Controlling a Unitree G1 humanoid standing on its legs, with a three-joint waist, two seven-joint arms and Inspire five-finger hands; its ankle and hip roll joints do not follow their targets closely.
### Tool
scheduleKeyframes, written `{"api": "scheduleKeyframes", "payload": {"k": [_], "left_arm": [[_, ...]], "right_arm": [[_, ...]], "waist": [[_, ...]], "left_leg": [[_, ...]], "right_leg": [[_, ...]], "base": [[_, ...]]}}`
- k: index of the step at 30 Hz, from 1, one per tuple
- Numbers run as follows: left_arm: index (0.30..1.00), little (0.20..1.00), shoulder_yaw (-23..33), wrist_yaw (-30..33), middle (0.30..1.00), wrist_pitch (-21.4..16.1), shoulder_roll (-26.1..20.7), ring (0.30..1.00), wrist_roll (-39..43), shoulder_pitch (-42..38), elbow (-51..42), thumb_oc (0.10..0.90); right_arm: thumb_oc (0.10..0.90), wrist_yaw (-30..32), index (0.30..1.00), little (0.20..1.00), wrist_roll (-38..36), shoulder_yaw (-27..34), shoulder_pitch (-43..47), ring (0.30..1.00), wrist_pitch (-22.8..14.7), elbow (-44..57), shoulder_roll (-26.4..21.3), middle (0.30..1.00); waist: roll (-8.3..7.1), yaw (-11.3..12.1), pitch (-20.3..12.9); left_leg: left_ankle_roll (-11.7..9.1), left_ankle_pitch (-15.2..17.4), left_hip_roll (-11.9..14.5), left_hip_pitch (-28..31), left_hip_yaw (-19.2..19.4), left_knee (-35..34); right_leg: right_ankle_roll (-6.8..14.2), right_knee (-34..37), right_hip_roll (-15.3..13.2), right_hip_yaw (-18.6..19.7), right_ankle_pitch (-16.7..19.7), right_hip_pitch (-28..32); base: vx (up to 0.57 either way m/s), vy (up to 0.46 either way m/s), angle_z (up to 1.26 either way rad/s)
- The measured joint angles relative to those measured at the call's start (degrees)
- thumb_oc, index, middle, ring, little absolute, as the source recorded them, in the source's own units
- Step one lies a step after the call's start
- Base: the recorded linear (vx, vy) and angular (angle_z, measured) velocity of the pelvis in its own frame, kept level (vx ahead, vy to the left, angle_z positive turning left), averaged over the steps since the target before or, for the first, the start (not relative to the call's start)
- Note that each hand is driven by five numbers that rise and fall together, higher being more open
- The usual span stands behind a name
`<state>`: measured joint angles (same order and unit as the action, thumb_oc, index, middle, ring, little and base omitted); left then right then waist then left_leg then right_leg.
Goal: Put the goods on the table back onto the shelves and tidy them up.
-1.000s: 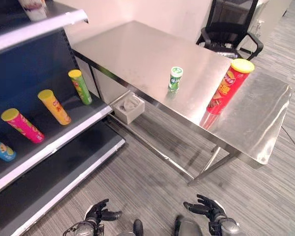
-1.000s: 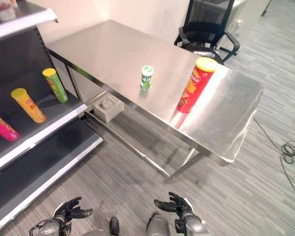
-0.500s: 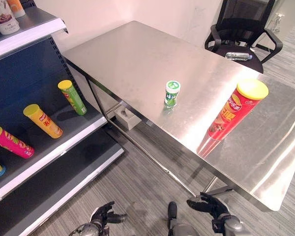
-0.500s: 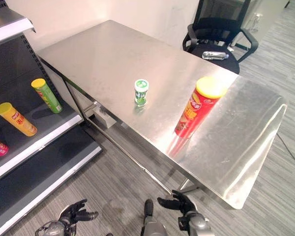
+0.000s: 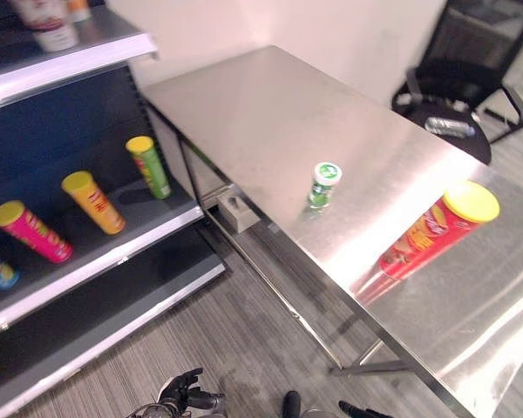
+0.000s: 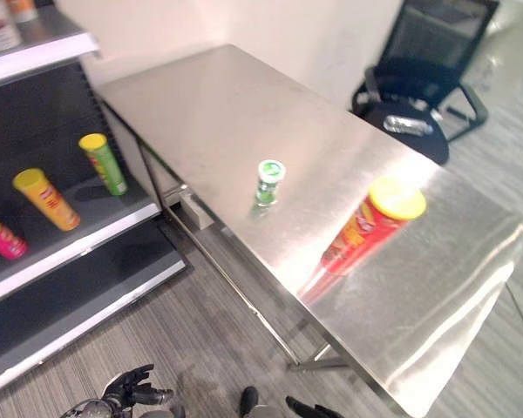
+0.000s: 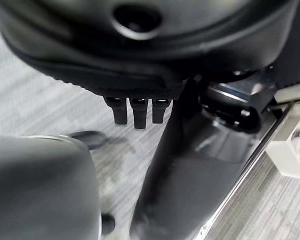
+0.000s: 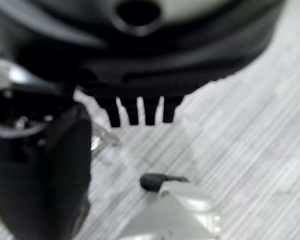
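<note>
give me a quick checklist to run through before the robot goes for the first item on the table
1. Goods left on the steel table: a small green canister and a tall red can with a yellow lid, both standing apart. Ok.
2. Left hand free: low above the floor, fingers relaxed, holding nothing. Ok.
3. Right hand free: its fingers show straight in the right wrist view, holding nothing. Ok.
4. Hands within reach of the goods: both hang well below the tabletop. Not ok.
5. Room on the shelf: gaps between the green can, orange can and pink can. Ok.
6. Whether those shelf cans stand or lie: they stand.
</note>
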<state>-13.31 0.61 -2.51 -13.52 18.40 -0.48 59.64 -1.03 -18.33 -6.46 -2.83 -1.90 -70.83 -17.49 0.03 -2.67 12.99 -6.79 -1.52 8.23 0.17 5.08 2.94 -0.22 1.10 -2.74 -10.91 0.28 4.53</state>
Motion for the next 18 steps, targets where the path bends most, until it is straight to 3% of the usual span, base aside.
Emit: {"api": "scheduleKeyframes", "payload": {"k": [1, 3, 5, 6, 7, 8, 9, 10, 11, 12, 13, 18], "left_arm": [[0.900, 0.900, -0.04, -0.01, 0.900, -0.13, 0.49, 0.900, -0.03, -0.11, -0.05, 0.800], [0.900, 0.900, -0.24, 0.10, 0.900, -1.27, 1.37, 0.900, -0.47, -1.23, 0.39, 0.800], [0.900, 0.900, -0.10, 0.08, 0.900, -1.08, 0.40, 0.900, -0.50, -1.07, 0.30, 0.800], [0.900, 0.900, -0.20, -0.02, 0.900, -0.97, -0.06, 0.900, -0.54, -2.02, 1.03, 0.800], [0.900, 0.900, 0.12, -0.04, 0.900, -1.27, -0.15, 0.900, -0.53, -2.31, 3.03, 0.800], [0.900, 0.900, 0.76, -0.18, 0.900, -0.78, -0.49, 0.900, -0.54, -2.27, 4.02, 0.800], [0.900, 0.900, 1.46, -0.58, 0.900, -0.80, -0.91, 0.900, -0.56, -2.24, 3.79, 0.800], [0.900, 0.900, 2.59, -0.89, 0.900, -0.86, -0.88, 0.900, -0.54, -2.30, 3.06, 0.800], [0.900, 0.900, 2.78, -0.91, 0.900, -1.27, -1.07, 0.900, -0.54, -2.73, 2.26, 0.800], [0.900, 0.900, 3.00, -1.01, 0.900, -1.94, -2.51, 0.900, -0.51, -3.71, -0.07, 0.800], [0.900, 0.900, 2.65, -1.18, 0.900, -2.16, -3.16, 0.900, -0.51, -3.67, -0.11, 0.800], [0.900, 0.900, 2.99, -1.05, 0.900, -2.12, -5.13, 0.900, -0.54, -3.44, 0.51, 0.800]], "right_arm": [[0.800, 0.06, 0.900, 0.900, 0.00, -0.04, -0.95, 0.900, -0.03, -0.33, -0.37, 0.900], [0.800, 0.10, 0.900, 0.900, -0.06, 1.50, -0.55, 0.900, -0.85, -0.62, -0.90, 0.900], [0.800, 0.12, 0.900, 0.900, -0.54, 5.18, 1.78, 0.900, -0.85, -0.72, 0.65, 0.900], [0.800, 0.13, 0.900, 0.900, -1.50, 5.47, 0.59, 0.900, -0.63, 0.66, 1.00, 0.900], [0.800, -1.43, 0.900, 0.900, -3.44, 12.32, -0.88, 0.900, -1.08, 2.97, 1.53, 0.900], [0.800, -0.85, 0.900, 0.900, -6.78, 21.95, 0.02, 0.900, -0.92, 1.51, 1.28, 0.900], [0.800, -0.41, 0.900, 0.900, -9.40, 26.57, -0.62, 0.900, -0.73, 1.36, -0.97, 0.900], [0.800, 0.66, 0.900, 0.900, -10.81, 30.16, -1.87, 0.900, -0.71, 0.53, -3.26, 0.900], [0.800, 1.87, 0.900, 0.900, -11.99, 30.35, -2.63, 0.900, -0.94, -0.47, -4.91, 0.900], [0.800, 3.30, 0.900, 0.900, -13.94, 34.65, -6.45, 0.900, 1.34, -0.94, -8.59, 0.900], [0.800, 3.59, 0.900, 0.900, -15.08, 42.98, -7.23, 0.900, 2.23, -3.68, -12.06, 0.900], [0.800, 9.92, 0.900, 0.900, -19.53, 48.97, -10.84, 0.900, -1.19, -2.15, -26.27, 0.900]], "waist": [[0.87, -0.43, -0.23], [1.70, -1.32, -0.99], [1.14, -1.18, -0.59], [-0.10, -3.00, -0.19], [-0.11, -2.67, -0.05], [-1.36, -2.94, 0.19], [-1.59, -3.40, 0.23], [-1.88, -4.50, 0.11], [-1.98, -4.57, 0.03], [-3.62, -4.49, 0.13], [-3.37, -4.86, -0.22], [-4.10, -6.51, -0.71]], "left_leg": [[-0.92, -1.42, 0.60, -0.03, -0.68, -0.08], [0.39, -1.15, -1.59, 2.73, -2.86, -7.41], [2.48, -1.70, -2.67, 3.32, 0.44, -8.28], [2.85, -1.51, -4.24, 3.89, 1.82, -8.09], [4.18, -0.64, -3.95, 5.19, 6.32, -8.26], [4.96, 0.93, -4.68, 6.93, 10.03, -8.27], [5.64, 1.92, -6.23, 7.78, 11.20, -8.51], [6.18, 3.03, -6.84, 7.73, 11.14, -8.54], [6.35, 3.12, -7.31, 7.72, 10.82, -8.54], [6.63, 3.08, -8.15, 8.21, 10.56, -8.35], [6.77, 2.96, -8.45, 8.60, 9.90, -8.36], [6.85, 2.90, -8.10, 9.50, 10.07, -8.20]], "right_leg": [[0.56, 1.57, 0.49, 0.70, 0.27, 1.14], [3.18, 3.80, -0.04, 3.82, 2.07, -0.08], [4.47, 3.77, -1.47, 7.25, 3.38, -2.12], [4.63, 3.66, -1.79, 8.06, 4.46, -2.86], [5.36, 0.08, -2.15, 8.90, 4.89, -5.69], [6.58, 0.54, -2.44, 9.64, 5.80, -5.89], [6.63, 2.55, -4.02, 9.56, 6.00, -4.23], [7.98, 3.78, -4.94, 9.51, 6.42, -3.63], [8.50, 4.32, -5.58, 9.41, 6.15, -3.59], [8.69, 4.20, -6.28, 9.17, 6.08, -3.11], [8.43, 4.20, -6.77, 8.07, 6.25, -2.19], [8.57, 4.18, -6.20, 7.96, 6.22, -1.58]], "base": [[0.11, 0.306, -0.08], [0.05, 0.182, -0.60], [0.03, 0.403, -1.21], [0.05, 0.524, -1.36], [0.04, 0.183, -1.68], [0.04, 0.128, -1.85], [0.02, 0.035, -1.05], [0.04, 0.077, -0.23], [0.08, 0.097, 0.11], [0.09, 0.108, 0.16], [0.07, 0.045, 0.26], [0.03, 0.018, -0.01]]}}
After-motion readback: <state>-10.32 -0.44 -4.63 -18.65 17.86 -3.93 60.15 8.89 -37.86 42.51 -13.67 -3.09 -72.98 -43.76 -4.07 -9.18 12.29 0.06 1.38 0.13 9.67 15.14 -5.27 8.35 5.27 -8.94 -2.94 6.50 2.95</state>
